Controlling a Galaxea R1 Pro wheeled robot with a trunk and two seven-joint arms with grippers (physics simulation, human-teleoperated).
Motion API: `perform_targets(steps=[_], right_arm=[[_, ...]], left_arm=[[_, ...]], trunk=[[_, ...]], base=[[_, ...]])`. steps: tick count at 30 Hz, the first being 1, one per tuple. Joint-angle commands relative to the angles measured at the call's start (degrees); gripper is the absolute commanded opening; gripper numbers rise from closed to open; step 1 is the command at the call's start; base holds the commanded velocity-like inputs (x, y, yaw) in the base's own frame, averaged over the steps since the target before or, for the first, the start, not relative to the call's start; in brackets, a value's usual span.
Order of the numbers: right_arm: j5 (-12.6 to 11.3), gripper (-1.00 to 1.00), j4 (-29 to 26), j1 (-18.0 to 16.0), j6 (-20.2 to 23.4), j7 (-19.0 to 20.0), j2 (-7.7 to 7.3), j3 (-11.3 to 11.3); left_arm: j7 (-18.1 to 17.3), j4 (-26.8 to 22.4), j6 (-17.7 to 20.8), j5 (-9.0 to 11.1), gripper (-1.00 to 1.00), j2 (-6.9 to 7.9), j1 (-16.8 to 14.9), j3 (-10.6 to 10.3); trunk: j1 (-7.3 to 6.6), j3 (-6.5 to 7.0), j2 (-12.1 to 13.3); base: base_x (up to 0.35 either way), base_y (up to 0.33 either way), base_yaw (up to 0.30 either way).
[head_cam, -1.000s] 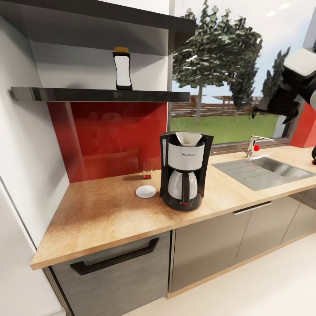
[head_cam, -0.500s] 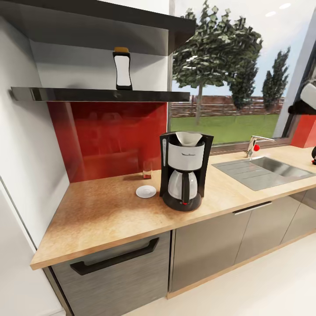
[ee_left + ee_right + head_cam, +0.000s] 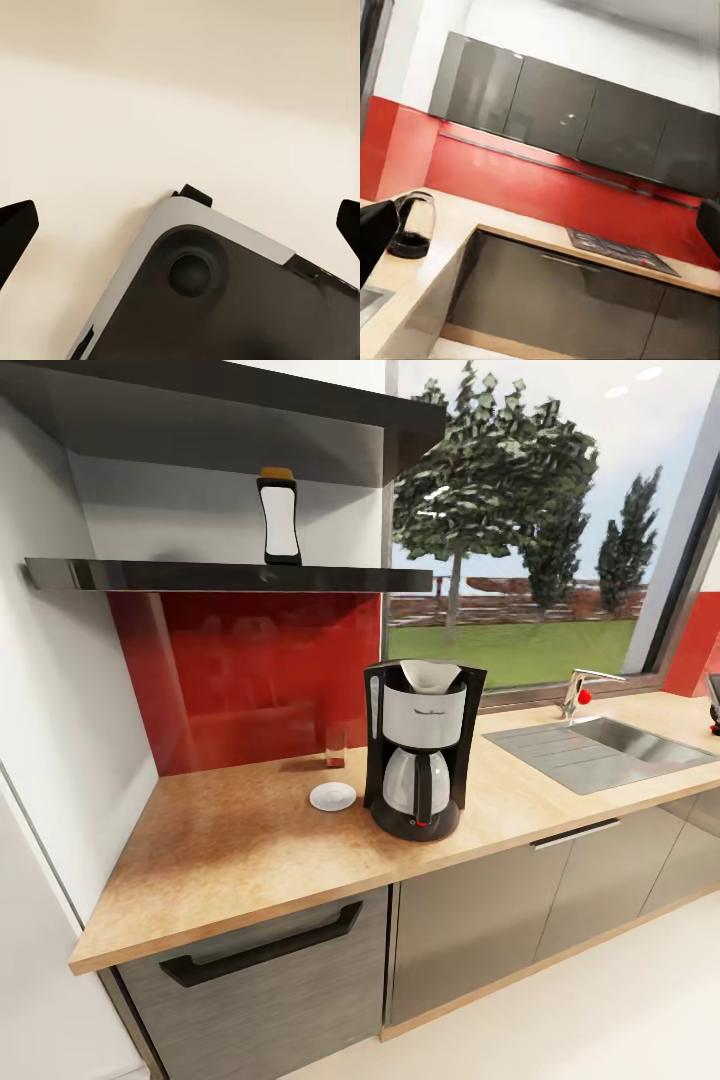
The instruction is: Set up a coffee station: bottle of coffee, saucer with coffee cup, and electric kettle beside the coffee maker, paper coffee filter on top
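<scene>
The black and silver coffee maker (image 3: 420,758) stands on the wooden countertop (image 3: 240,850), with a white paper filter (image 3: 430,674) in its top. Just left of it lies a white saucer (image 3: 333,796). Behind the saucer, against the red backsplash, stands a small clear cup (image 3: 335,746). The coffee bottle (image 3: 280,518), white with a brown cap, stands upright on the shelf (image 3: 230,574) above. The electric kettle (image 3: 412,229) sits on the counter past the sink. My right gripper (image 3: 540,225) is open in the air, facing that kettle. My left gripper (image 3: 180,225) is open, pointing down.
A steel sink (image 3: 600,748) with a tap (image 3: 580,690) is set in the counter right of the coffee maker. A second dark shelf (image 3: 250,410) overhangs the shelf. A hob (image 3: 619,253) lies on the side counter. Below my left gripper is the robot's grey base (image 3: 225,300) on pale floor.
My right arm, high at the right of the head view a second ago, has swung out past the right edge. Nothing on the counter or shelf has moved.
</scene>
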Motion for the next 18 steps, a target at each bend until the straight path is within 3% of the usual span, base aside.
perform_targets(steps=[1,4,5,6,7,8,9,13,14,16,18], right_arm=[[0.97,1.00,-2.27,1.72,-0.38,-0.78,0.04,0.53],[1.72,1.00,-9.74,8.18,-2.99,-1.60,0.14,1.94],[2.05,1.00,-15.89,13.26,-4.92,-1.13,0.22,2.71],[2.14,1.00,-19.34,15.82,-5.81,-0.33,0.34,3.12],[2.28,1.00,-26.59,21.03,-7.16,3.01,0.81,3.79],[2.29,1.00,-30.17,23.62,-7.64,5.58,1.17,4.02],[2.31,1.00,-37.03,28.69,-8.28,12.14,2.15,4.33],[2.01,1.00,-49.00,36.98,-8.67,27.88,4.16,4.47],[1.62,1.00,-53.18,39.73,-8.74,34.63,5.25,4.41],[1.24,1.00,-56.42,41.92,-8.74,40.25,6.63,4.27],[0.81,1.00,-62.58,46.33,-8.80,47.91,10.45,2.22]], left_arm=[[0.05,-0.09,-0.07,0.55,1.00,0.01,0.02,-0.30],[0.04,-0.09,-0.07,0.53,1.00,0.01,0.02,-0.33],[0.04,-0.09,-0.09,0.53,1.00,0.02,0.02,-0.34],[0.04,-0.09,-0.09,0.53,1.00,0.02,0.02,-0.34],[0.04,-0.09,-0.10,0.53,1.00,-0.01,0.02,-0.35],[0.04,-0.09,-0.09,0.53,1.00,-0.02,0.02,-0.35],[0.04,-0.09,-0.10,0.52,1.00,0.00,0.02,-0.35],[0.04,-0.09,-0.09,0.52,1.00,-0.02,0.02,-0.39],[0.04,-0.09,-0.08,0.52,1.00,-0.03,0.02,-0.41],[0.04,-0.09,-0.08,0.52,1.00,-0.04,0.02,-0.42],[0.04,-0.09,-0.08,0.52,1.00,-0.05,0.02,-0.43]], trunk=[[0.00,-0.05,-0.04],[0.00,-0.05,-0.04],[0.00,-0.05,-0.04],[0.00,-0.05,-0.04],[0.00,-0.05,-0.04],[0.00,-0.05,-0.04],[0.00,-0.05,-0.04],[0.00,-0.05,-0.04],[0.00,-0.05,-0.04],[0.00,-0.05,-0.04],[0.00,-0.05,-0.04]], base=[[0.000,0.000,0.000],[0.000,0.000,0.000],[0.000,0.000,0.000],[0.000,0.000,0.000],[0.000,0.000,0.000],[0.000,0.000,0.000],[0.000,0.000,0.000],[0.000,0.000,0.000],[0.000,0.000,0.000],[0.000,0.000,0.000],[0.000,0.000,0.000]])
